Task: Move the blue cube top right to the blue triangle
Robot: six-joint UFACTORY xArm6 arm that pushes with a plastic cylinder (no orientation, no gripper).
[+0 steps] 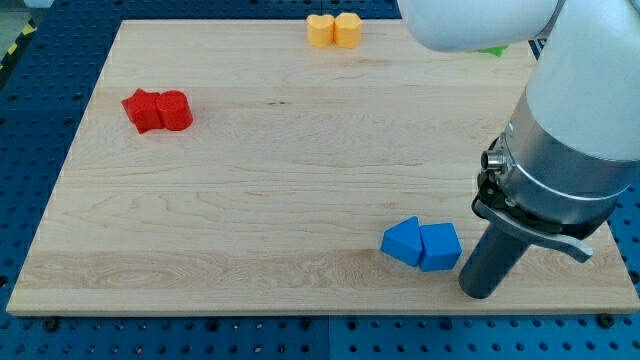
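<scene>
Camera view showed you my tip (479,291), which had no jaws, just right of the blue cube (441,247) touching the blue triangle (403,241); push gently upward.

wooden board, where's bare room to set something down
The widest free patch is the middle of the wooden board, bordered by the two red blocks at the view's left, the two yellow blocks at top and the two blue blocks below. The bottom left is also free. The bottom right is crowded: my tip is beside the blue pair.
</scene>
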